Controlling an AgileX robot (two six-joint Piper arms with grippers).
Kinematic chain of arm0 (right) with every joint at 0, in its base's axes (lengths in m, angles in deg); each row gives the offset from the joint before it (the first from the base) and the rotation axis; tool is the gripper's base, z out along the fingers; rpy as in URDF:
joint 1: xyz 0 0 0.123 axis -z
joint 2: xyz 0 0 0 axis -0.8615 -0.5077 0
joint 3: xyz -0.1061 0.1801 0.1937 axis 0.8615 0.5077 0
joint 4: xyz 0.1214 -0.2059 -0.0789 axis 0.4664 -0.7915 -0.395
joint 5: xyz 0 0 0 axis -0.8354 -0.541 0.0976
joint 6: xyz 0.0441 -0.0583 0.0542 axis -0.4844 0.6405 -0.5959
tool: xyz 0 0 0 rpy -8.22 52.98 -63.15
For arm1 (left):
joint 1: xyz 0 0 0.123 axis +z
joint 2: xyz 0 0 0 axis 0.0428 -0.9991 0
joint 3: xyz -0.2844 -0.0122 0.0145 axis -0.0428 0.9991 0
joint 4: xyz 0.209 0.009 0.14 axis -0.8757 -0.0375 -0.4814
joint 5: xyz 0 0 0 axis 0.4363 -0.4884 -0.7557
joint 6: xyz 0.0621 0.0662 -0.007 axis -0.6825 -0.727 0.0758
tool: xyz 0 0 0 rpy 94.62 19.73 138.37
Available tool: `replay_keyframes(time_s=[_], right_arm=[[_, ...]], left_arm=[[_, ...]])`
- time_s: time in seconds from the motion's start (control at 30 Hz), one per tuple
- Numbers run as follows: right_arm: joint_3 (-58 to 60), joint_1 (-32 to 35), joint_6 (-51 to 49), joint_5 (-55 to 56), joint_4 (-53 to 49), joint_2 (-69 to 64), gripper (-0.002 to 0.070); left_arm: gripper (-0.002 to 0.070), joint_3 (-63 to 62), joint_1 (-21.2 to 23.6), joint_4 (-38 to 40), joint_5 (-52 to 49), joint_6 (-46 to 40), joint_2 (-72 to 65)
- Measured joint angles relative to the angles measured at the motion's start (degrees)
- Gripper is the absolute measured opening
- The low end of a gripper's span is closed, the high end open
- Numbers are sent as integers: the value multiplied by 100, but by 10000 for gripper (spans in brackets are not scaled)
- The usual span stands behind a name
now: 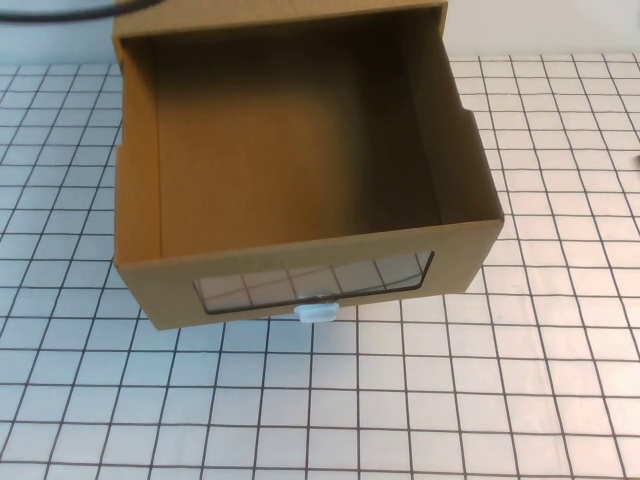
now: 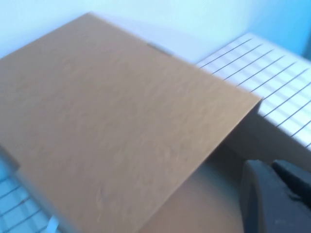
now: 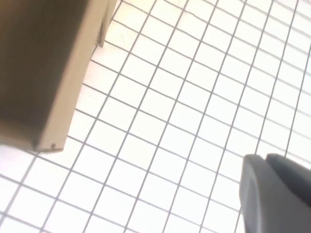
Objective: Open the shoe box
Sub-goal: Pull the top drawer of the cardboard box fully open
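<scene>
Box (image 1: pixel 460 250) stands mid-surface (image 1: pixel 560 400), drawer (image 1: pixel 290 150) drawn out, handle (image 1: pixel 318 313) in front. Right tool (image 3: pixel 265 162), together and empty, hangs over bare grid beside a box corner. Left tool (image 2: pixel 269 170) hovers by the box top; state cannot be told. Opening appears complete: withdraw both without nudging the drawer.

Open brown shoe box (image 1: pixel 300 150) on gridded table (image 1: pixel 500 400), clear window (image 1: pixel 312 283) in front wall, pale tab (image 1: pixel 318 313) — perhaps plastic — below

High view looking down into shoe box (image 1: pixel 300 150), both wrist views close, sharing its walls
</scene>
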Motion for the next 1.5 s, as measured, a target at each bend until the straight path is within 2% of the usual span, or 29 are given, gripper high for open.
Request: replay_keyframes(time_s=[0.13, 0.23, 0.57, 0.8, 0.93, 1.2, 1.5], right_arm=[[232, 991, 748, 47, 1247, 741, -13], [783, 1377, 890, 242, 1801, 1407, -13], [3106, 1469, 939, 1165, 2564, 3904, -13], [4148, 1469, 939, 2003, 2907, 5115, -13], [4634, 1469, 939, 2380, 3021, 5313, -13], [5462, 1472, 939, 2731, 3062, 5317, -13], [5615, 1472, 939, 3039, 3071, 5317, -13]], left_arm=[[-2, 1398, 0, -210, 503, -46, 955], [-2, 2768, 0, 11, 1155, -257, 1833], [-2, 8097, 0, 292, 4666, -852, 5919], [-2, 10528, 0, 327, 6347, -865, 8362], [-2, 11360, 0, 349, 6571, -874, 9012], [-2, 12670, 0, 370, 6834, -874, 9060], [-2, 12771, 0, 370, 6207, -874, 9060]])
